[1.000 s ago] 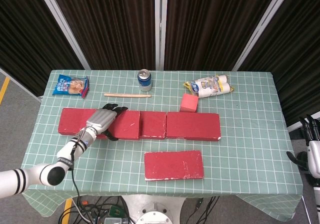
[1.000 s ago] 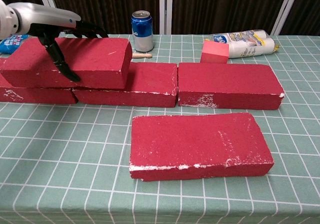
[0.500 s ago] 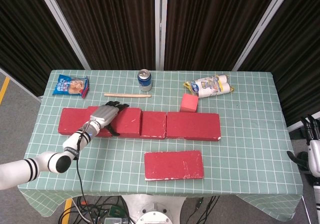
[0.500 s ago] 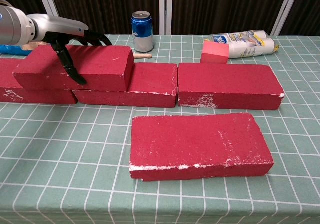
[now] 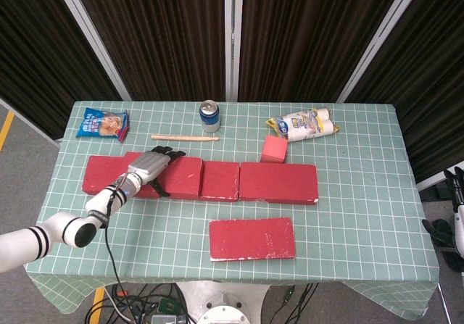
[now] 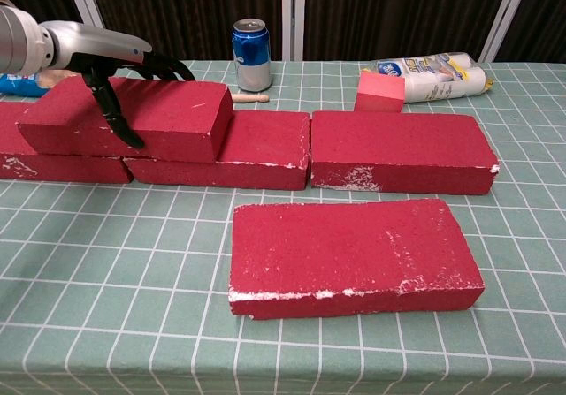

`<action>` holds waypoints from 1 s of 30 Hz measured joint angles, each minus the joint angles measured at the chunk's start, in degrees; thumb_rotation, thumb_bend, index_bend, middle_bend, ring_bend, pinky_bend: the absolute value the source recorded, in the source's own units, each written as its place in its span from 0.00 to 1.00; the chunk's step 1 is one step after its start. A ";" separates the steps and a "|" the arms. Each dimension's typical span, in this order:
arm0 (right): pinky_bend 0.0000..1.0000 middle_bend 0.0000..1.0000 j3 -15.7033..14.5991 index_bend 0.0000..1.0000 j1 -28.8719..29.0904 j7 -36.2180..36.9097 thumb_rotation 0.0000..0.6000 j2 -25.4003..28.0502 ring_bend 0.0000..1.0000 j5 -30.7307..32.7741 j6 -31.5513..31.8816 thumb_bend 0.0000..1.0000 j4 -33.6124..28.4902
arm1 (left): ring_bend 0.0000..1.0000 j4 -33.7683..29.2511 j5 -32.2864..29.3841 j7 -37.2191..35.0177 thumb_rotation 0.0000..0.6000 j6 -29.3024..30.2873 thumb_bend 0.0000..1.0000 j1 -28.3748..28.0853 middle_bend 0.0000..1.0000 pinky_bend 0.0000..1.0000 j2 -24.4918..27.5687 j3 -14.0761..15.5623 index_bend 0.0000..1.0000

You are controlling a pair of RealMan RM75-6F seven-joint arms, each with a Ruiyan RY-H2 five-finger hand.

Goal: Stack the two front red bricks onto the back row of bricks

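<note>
Gripping the stacked red brick with my left hand, fingers spread over its top, atop the back row of bricks, second front brick near, my right hand unclear.

Blue can, wooden stick, snack bag, small red cube, white-yellow packet on green-checked tablecloth.
</note>
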 measured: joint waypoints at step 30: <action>0.00 0.00 -0.28 0.00 -0.05 -1.04 1.00 -0.43 0.00 -0.28 -0.03 0.08 -0.46 | 0.00 2.24 0.70 -2.50 1.00 1.07 0.09 -1.00 0.19 0.00 -0.70 2.45 0.08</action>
